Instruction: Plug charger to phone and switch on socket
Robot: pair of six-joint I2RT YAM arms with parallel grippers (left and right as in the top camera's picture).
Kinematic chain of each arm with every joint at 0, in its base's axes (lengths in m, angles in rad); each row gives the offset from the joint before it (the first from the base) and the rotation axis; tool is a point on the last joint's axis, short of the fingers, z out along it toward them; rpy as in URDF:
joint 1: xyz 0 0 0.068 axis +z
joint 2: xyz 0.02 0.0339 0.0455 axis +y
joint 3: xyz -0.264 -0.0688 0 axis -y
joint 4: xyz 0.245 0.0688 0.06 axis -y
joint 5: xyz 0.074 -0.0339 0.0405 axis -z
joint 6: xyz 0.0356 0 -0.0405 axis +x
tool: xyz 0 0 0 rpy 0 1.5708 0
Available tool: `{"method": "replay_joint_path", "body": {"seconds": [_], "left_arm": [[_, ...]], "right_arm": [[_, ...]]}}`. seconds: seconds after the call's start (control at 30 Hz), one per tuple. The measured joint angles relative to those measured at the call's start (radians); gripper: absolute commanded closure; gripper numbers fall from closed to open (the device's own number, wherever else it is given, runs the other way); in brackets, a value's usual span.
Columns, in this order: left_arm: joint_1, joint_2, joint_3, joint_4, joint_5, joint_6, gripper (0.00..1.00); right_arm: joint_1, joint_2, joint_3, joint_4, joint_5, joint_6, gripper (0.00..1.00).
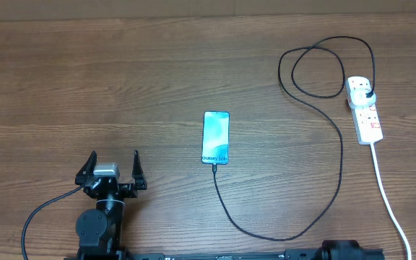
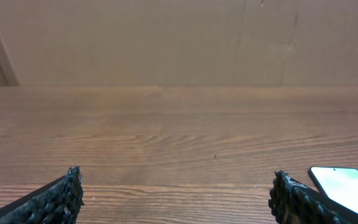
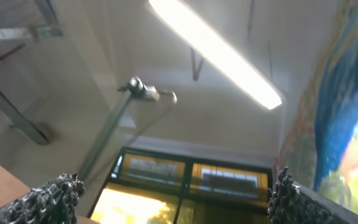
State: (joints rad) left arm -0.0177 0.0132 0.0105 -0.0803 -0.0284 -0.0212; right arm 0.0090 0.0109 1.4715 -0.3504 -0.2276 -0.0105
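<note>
The phone lies flat mid-table, its light blue screen lit with dark Galaxy text. The charger cable runs from the phone's near edge, curves right, loops at the back and ends in a plug seated in the white socket strip at the far right. The connector tip sits at the phone's port. My left gripper is open and empty, left of and nearer than the phone; the phone's corner shows in its wrist view. My right gripper is open, pointing up at the ceiling, holding nothing.
The socket's thick white cord runs toward the front right edge. A cardboard wall stands along the table's far side. The right arm's base sits at the front edge.
</note>
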Motion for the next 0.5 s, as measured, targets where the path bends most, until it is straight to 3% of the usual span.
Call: {"method": "replay_joint_path", "body": {"seconds": [0.23, 0.5], "left_arm": [[0.000, 0.000, 0.000, 0.000, 0.002, 0.003, 0.00], [0.000, 0.000, -0.001, 0.001, 0.003, 0.003, 0.00]], "right_arm": [[0.000, 0.000, -0.230, 0.001, 0.025, 0.000, 0.00], [0.000, 0.002, -0.624, -0.003, 0.031, 0.002, 0.00]]}}
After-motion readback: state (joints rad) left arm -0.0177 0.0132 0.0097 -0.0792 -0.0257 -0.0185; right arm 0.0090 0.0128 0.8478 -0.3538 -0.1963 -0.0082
